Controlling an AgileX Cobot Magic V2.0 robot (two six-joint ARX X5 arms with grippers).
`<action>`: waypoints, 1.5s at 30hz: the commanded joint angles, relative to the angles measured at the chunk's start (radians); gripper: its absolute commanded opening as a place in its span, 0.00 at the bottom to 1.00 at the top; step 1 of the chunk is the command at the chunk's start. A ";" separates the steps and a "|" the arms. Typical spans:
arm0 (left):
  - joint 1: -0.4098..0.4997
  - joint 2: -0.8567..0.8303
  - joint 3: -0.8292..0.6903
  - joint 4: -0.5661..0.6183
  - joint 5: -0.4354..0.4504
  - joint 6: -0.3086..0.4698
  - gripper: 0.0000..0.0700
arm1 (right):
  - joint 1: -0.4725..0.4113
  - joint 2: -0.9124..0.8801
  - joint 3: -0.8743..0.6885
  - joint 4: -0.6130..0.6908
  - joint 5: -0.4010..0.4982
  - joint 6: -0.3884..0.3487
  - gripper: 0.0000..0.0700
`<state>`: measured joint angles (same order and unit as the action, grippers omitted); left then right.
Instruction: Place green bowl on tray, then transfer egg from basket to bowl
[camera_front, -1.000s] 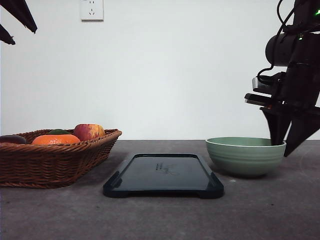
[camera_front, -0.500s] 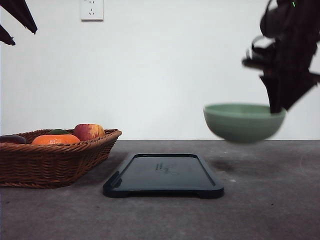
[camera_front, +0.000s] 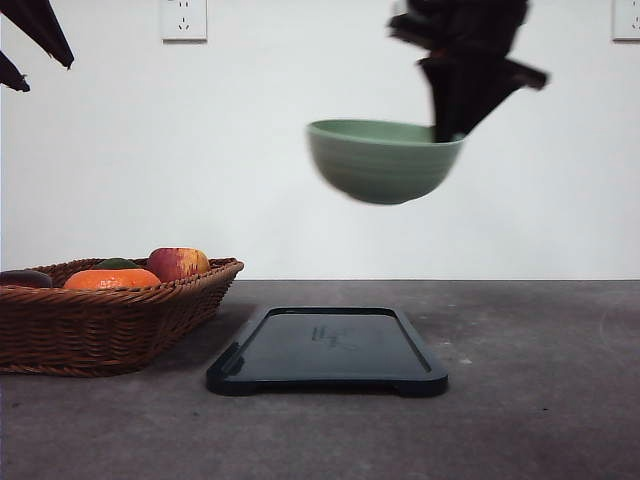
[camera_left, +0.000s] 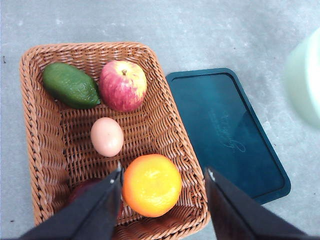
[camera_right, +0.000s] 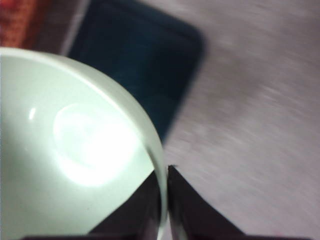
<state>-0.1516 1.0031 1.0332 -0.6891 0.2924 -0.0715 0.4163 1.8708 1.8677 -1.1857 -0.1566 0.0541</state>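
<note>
While pinched by its rim in the right gripper (camera_front: 452, 128), green bowl (camera_front: 383, 160) up high, tray (camera_front: 328, 352) far below. Left gripper (camera_left: 162, 200) spread wide above basket (camera_left: 42, 150).

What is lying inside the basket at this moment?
In the basket lie the egg, an apple, an orange and a green fruit. A dark item sits partly hidden behind the left gripper; I cannot identify it.

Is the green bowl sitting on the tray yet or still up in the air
In the air. The green bowl hangs above the tray, its rim pinched by the right gripper.
</note>
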 joint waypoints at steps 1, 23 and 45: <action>-0.001 0.011 0.023 0.007 0.005 -0.001 0.46 | 0.024 0.065 0.038 -0.002 -0.001 -0.010 0.00; -0.001 0.011 0.023 0.005 0.005 -0.002 0.46 | 0.060 0.328 0.113 0.105 0.000 -0.001 0.00; -0.001 0.011 0.023 0.001 0.005 -0.001 0.46 | 0.065 0.365 0.140 0.036 0.000 0.019 0.19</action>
<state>-0.1516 1.0031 1.0332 -0.6922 0.2924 -0.0715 0.4751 2.2131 1.9720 -1.1511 -0.1568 0.0603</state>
